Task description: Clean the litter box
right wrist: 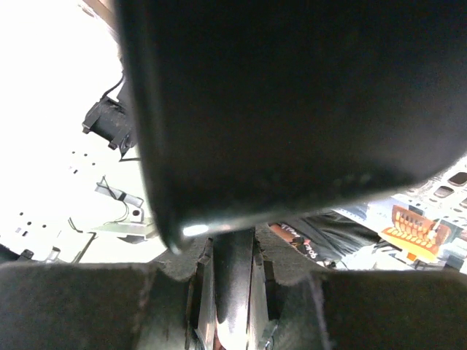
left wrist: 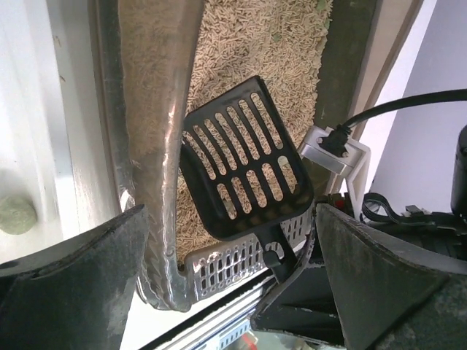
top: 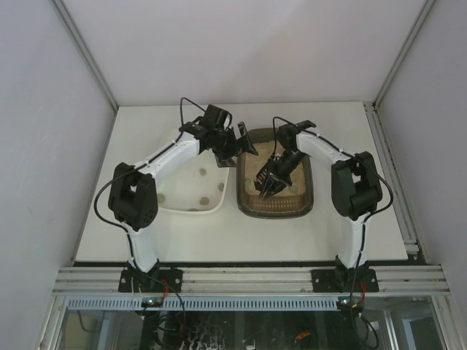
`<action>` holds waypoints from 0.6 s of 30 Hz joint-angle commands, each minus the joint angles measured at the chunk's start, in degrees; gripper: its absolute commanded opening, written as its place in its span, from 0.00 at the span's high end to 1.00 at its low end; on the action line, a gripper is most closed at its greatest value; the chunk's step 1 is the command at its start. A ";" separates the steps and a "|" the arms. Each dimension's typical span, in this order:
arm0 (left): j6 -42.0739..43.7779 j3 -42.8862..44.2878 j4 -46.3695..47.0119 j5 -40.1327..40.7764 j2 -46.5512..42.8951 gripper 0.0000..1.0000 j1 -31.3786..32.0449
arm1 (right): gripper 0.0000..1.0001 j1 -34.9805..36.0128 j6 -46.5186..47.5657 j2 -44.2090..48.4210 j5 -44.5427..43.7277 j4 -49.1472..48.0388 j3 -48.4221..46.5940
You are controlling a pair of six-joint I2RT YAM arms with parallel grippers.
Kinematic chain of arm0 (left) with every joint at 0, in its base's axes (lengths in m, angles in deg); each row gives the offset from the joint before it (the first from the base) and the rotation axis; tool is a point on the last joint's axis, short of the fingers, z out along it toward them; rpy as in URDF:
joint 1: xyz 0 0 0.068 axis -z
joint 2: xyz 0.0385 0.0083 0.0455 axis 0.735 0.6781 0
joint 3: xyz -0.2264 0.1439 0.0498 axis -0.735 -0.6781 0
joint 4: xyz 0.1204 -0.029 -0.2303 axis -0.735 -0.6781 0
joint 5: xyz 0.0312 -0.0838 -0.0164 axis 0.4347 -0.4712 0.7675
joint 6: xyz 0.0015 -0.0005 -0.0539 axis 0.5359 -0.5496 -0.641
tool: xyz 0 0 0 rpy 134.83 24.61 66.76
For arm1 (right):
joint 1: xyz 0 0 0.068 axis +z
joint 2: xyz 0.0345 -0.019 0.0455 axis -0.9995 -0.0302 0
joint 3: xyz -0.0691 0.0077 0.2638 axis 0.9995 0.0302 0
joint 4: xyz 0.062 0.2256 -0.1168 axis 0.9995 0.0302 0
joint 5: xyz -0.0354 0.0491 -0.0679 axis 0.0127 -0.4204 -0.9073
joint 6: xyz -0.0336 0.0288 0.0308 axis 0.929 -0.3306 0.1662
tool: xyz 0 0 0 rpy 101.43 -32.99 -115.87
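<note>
Partway: my right gripper (top: 279, 172), clamping a black slotted plastic scoop (left wrist: 244, 157), is sifting the dark litter box (top: 276, 214); left gripper (top: 239, 146) spread; clumps (top: 202, 173) lying in white plastic tray (top: 182, 191) at its nine o'clock.

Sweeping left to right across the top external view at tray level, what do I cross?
Left arm's elbow → white tray → litter box → right arm's elbow. Left out: the left gripper, overlapping both trays, and the scoop in the right gripper, over the litter.
</note>
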State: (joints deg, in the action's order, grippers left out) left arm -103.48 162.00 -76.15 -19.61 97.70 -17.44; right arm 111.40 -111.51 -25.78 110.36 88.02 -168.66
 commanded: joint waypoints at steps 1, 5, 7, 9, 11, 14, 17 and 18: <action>-3.92 -4.36 7.44 -3.37 -0.04 0.00 -1.37 | 1.00 0.55 -0.71 -0.85 4.18 -0.73 -0.53; -5.08 -6.71 10.17 -3.99 -0.32 0.00 -3.29 | 1.00 0.72 -0.69 -0.38 5.77 -1.48 0.87; -5.48 -6.76 10.40 -4.34 0.17 0.00 -3.87 | 1.00 0.96 -0.87 -0.10 6.93 -2.00 1.53; -5.95 -6.64 10.69 -4.75 0.76 0.00 -4.10 | 1.00 1.26 -1.06 -0.02 7.69 -2.48 1.91; -6.32 -6.71 10.98 -4.96 1.23 0.00 -4.20 | 1.00 1.55 -0.81 -0.55 8.07 -2.88 1.92; -6.75 -6.89 11.34 -5.18 1.76 0.01 -4.29 | 1.00 1.88 -0.88 -1.97 9.91 -4.43 1.66; -7.00 -6.99 11.48 -5.67 2.03 0.01 -4.38 | 1.00 2.41 -1.19 -3.63 11.70 -5.98 -0.16; -7.02 -7.11 11.51 -5.69 2.03 0.01 -4.46 | 1.00 2.45 -1.40 -4.14 12.29 -6.53 -0.66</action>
State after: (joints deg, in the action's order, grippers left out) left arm -109.47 155.58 -66.84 -23.28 99.64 -21.94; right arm 112.30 -112.19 -27.68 117.20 84.35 -167.20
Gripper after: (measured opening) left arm 0.994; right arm 0.152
